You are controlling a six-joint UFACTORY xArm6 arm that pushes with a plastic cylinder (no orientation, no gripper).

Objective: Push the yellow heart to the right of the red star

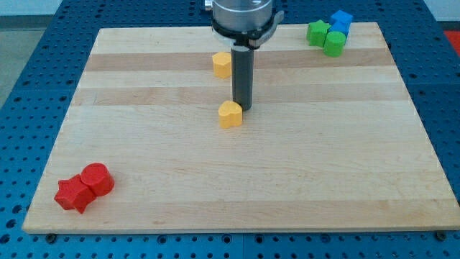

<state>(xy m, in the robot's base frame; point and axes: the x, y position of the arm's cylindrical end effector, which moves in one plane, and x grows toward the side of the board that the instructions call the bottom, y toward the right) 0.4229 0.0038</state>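
The yellow heart [230,114] lies near the middle of the wooden board. My tip [241,108] stands right against the heart's upper right side, touching or nearly touching it. The red star [74,194] lies at the board's bottom left corner, far from the heart, with a red cylinder [97,179] touching it on its upper right. The rod [241,75] hangs from the arm head at the view's top.
A yellow hexagonal block [222,64] sits just left of the rod near the view's top. At the top right corner are a green block [317,32], a green cylinder [334,43] and a blue block [341,21]. Blue perforated table surrounds the board [287,180].
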